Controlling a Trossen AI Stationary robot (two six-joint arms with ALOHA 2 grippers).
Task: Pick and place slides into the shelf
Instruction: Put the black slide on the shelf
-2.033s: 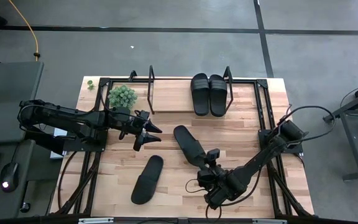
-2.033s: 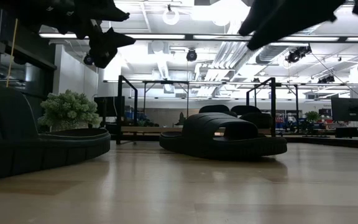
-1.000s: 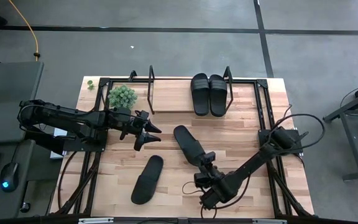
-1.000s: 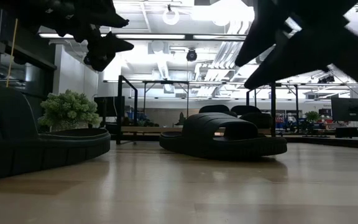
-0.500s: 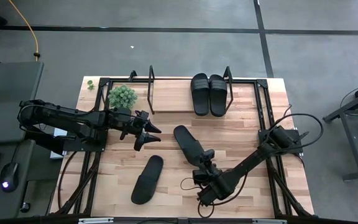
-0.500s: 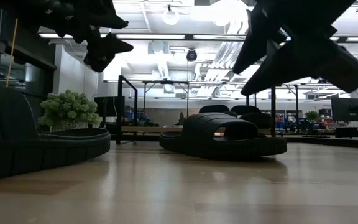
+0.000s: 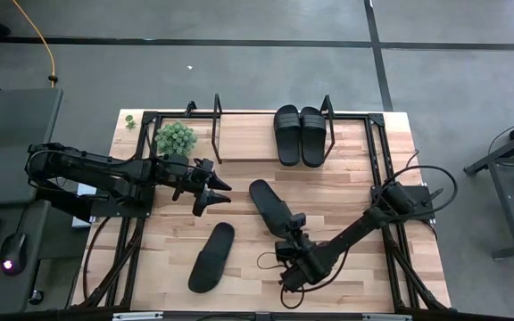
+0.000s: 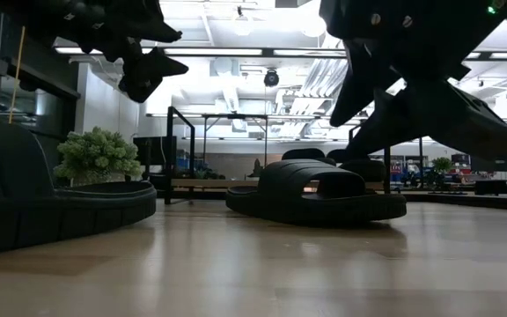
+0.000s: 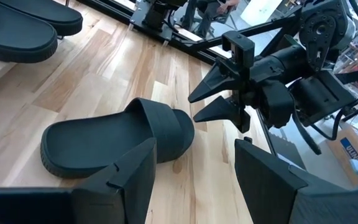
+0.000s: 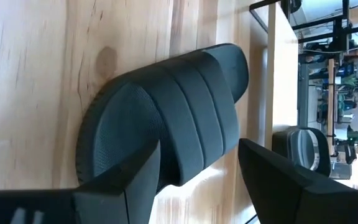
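My right end effector [image 7: 292,228] had come down over the last couple of seconds, toward the counter. It ended at the near end of the loose slide [image 7: 269,206] that lay slantwise there. Its fingers stood wide apart the whole time and held nothing. From its own wrist camera the strap of that slide [image 10: 185,118] filled the space ahead of the two spread fingers [image 10: 129,180]. I could not tell whether either finger was touching it.

My left end effector [image 7: 218,193] had not stirred. It hung open and empty over the counter on the left arm's side, pointing toward the same slide. From its wrist camera the slide [image 9: 114,137] lay flat with the right end effector [image 9: 219,102] poised at its far end.

None of the slides had shifted. Two slides [image 7: 300,135] sat side by side at the right end of the shelf [image 7: 248,141], which stood along one long edge of the counter. The left part of its board was bare. The fourth slide [image 7: 211,257] lay toward the opposite long edge, on the left arm's side and well apart from both end effectors. A small green plant [image 7: 176,137] stood just beside the shelf's left frame.

I judged the task half done. The downward move looked like lowering for a grasp on the centre slide, with closing not yet done.
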